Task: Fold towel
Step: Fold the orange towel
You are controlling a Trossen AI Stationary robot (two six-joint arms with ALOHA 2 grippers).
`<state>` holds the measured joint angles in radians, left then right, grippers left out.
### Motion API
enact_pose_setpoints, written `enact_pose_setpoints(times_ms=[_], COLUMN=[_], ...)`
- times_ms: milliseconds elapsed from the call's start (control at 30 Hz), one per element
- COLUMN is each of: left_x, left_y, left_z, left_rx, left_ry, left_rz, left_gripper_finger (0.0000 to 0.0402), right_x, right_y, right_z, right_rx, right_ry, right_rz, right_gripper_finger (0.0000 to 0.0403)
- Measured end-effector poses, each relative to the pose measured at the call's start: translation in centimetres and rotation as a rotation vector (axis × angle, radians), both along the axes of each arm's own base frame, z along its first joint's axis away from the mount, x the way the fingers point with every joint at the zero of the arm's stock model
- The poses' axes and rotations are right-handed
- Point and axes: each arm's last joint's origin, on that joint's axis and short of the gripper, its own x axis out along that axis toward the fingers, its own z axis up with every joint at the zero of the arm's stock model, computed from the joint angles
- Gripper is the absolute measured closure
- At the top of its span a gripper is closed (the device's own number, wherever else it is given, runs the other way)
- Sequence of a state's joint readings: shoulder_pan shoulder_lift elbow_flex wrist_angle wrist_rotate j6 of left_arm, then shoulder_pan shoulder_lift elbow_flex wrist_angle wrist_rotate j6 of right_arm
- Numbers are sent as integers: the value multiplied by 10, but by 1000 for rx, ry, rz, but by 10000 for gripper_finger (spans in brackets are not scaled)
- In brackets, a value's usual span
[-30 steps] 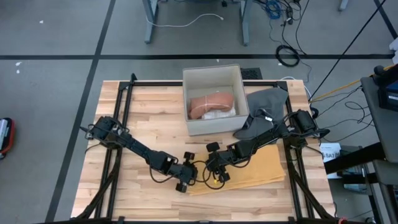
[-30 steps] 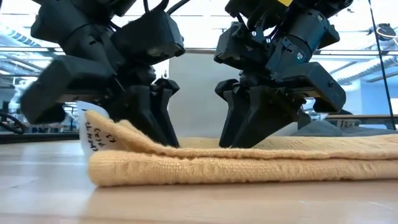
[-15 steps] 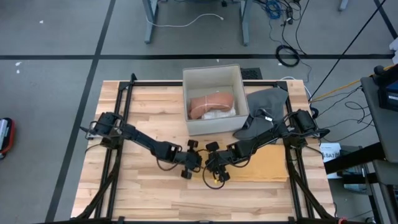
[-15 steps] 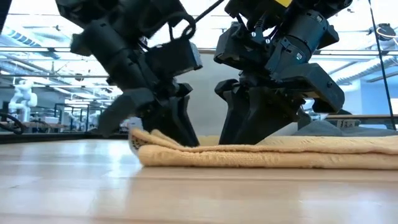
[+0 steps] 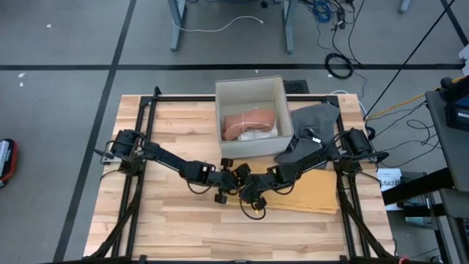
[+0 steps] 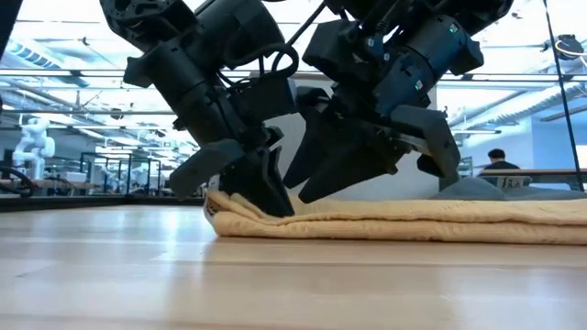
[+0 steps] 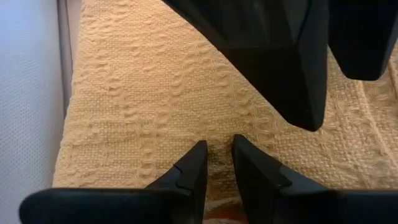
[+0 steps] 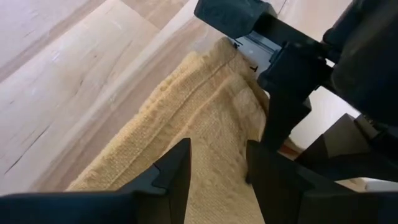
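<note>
A: Wood-slat table [image 5: 168,132], grey floor around it. Yellow towel [image 5: 311,194] sits lower right of the high frame, in front of the white box [image 5: 251,117].

B: Change: left pincer [image 5: 229,185] dragged its towel edge back toward the box, now beside the right pincer [image 5: 253,199]. Towel's noticeably narrower, so the fold is closing.

A: Grip state?

B: Left pincer pinched on the towel. Right pincer's fingers are part open above the cloth; not clamped.

A: Hidden?

B: Arms cover the folded edge from above.

Both hands, left hand [image 5: 229,178] and right hand [image 5: 253,192], meet at the yellow towel's [image 5: 311,192] left edge.
</note>
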<state>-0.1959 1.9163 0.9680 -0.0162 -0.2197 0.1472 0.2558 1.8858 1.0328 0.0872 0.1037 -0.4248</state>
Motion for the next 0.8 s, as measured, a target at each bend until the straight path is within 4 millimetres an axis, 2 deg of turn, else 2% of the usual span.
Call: enact_pose_setpoints(times_ms=[267, 667, 800], left_x=[-1, -7, -7], left_y=[-6, -31, -34], left_z=[0, 0, 0], left_rx=[-58, -131, -142], left_ry=[3, -4, -5], left_rz=[5, 16, 22], left_gripper_finger=[314, 314, 314], right_x=[1, 3, 1], right_y=[0, 8, 15], right_z=[1, 6, 6], right_rx=[42, 467, 724], right_ry=[-6, -11, 34], right_rz=[-31, -379, -591], right_gripper_finger=[259, 259, 259])
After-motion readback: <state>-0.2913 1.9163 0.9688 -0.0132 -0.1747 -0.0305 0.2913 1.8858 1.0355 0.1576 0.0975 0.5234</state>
